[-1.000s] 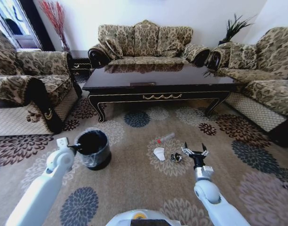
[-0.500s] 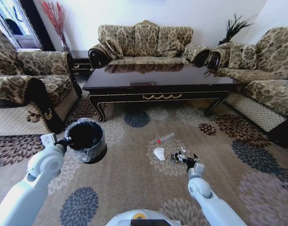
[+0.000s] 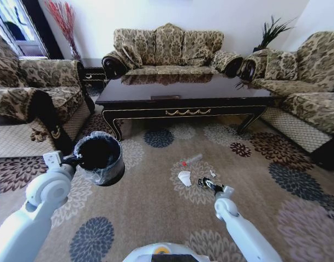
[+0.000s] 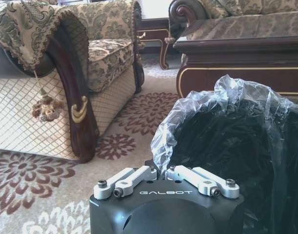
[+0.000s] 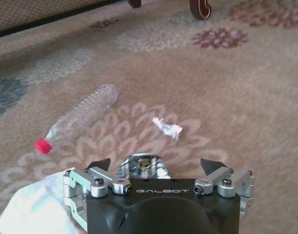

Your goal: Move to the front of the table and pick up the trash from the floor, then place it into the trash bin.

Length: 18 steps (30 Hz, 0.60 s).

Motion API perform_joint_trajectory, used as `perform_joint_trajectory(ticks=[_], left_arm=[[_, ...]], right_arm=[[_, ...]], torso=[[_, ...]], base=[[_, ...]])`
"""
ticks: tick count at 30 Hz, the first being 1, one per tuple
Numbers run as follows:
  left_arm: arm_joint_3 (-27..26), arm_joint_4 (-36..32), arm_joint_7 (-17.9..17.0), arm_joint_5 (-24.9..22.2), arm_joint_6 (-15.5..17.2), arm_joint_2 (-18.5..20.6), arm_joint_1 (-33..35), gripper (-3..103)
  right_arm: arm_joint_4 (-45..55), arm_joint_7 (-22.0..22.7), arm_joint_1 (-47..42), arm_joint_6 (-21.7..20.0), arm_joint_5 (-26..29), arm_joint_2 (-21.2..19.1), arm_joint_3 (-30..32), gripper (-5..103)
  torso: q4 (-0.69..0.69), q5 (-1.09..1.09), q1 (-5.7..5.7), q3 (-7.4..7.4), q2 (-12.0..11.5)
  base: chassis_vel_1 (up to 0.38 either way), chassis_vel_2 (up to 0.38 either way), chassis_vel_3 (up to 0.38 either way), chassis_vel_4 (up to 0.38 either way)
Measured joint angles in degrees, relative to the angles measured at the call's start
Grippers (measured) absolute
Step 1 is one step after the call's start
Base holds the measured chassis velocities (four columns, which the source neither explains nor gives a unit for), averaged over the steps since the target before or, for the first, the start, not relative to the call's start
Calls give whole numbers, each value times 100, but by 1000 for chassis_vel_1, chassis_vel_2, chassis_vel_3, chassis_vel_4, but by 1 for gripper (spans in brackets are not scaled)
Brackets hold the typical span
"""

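Holding the trash bin [image 3: 100, 159] off the floor [image 3: 156, 207] at the robot's left, the left gripper [image 4: 164, 176] has its fingers [image 4: 132, 179] clenched on the rim, pinching the crinkled clear-edged liner. Head view: bin tilted slightly, clear bag inside, hanging over a cream flower medallion, in front of the left end of the coffee bench [image 3: 183, 93]. Left wrist view adds detail the head view lacks: the bag's plastic edge bunched up right above the fingers, and a sofa arm [image 4: 71, 92] with a tassel beyond.

Right gripper [image 5: 158, 168] is down at carpet level, fingers spread apart, straddling the shiny crumpled wrapper [image 5: 141, 165]; contact with the wrapper cannot be told. Head view shows only a dark glint at the wrapper [image 3: 203, 182] ahead of the wrist. Right wrist view resolves the rest: a slim clear bottle with a red cap [image 5: 78, 117] lying on its side, well beyond the gripper; a small white scrap [image 5: 167, 127] just beyond the wrapper; crumpled white paper cup [image 5: 29, 207] beside one finger. In head view the cup [image 3: 184, 178] lies to the left of the wrapper, the bottle [image 3: 192, 160] nearer the bench, all on one pale medallion
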Motion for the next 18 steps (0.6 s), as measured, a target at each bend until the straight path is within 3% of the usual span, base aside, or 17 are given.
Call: perform_joint_trajectory(ticks=[18], left_arm=[[-76,257,-7,26,-6,96,-6,4]], right_arm=[[-798,21,438,-150,160,758,33,100]], torso=[[-1,0,0,0,0]], base=[[0,0,0,0]])
